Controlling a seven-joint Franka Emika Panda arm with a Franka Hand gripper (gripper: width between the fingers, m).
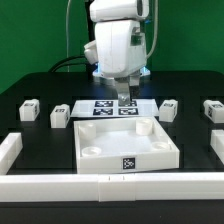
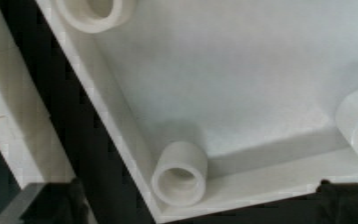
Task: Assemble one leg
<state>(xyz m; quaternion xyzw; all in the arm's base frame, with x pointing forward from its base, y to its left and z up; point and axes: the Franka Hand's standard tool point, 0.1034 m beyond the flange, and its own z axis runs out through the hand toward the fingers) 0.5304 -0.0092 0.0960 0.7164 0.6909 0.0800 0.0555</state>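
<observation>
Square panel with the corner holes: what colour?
White square panel, one small black-and-white marker tag on its near side. Exterior view shows it best.

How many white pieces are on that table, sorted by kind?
Legs: 4
Square panel: 1
Long bars: 3
Marker board: 1
Total: 9

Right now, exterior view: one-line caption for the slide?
Panda gripper hangs above the near side of the square panel; four legs lie loose on the table, two either side.
</observation>
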